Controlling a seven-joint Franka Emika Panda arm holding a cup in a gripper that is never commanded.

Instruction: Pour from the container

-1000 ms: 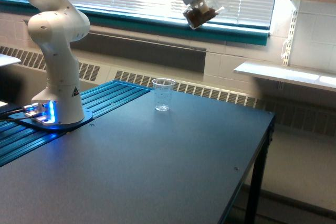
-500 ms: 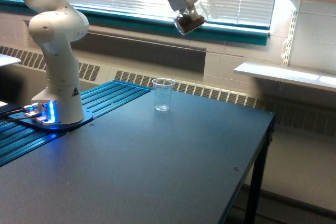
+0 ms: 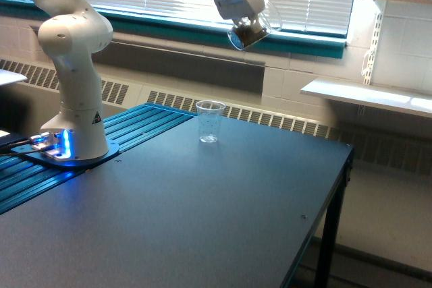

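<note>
High over the table, my gripper is shut on the container, a clear rounded vessel with dark brown contents in it. The container is tilted and hangs in front of the window blinds. Below it and to the exterior view's left, a small clear tapered cup with faint markings stands upright on the dark table. I cannot tell if anything is in the cup. A wide gap of air separates the container from the cup.
The arm's white base stands on the blue ribbed plate at the exterior view's left. A radiator grille runs behind the table. White shelves hang on the wall at the exterior view's right. The table edge drops off there.
The gripper with the container swung toward the exterior view's left, then back a little right and lower; the container's tilt changed. The cup has not moved.
</note>
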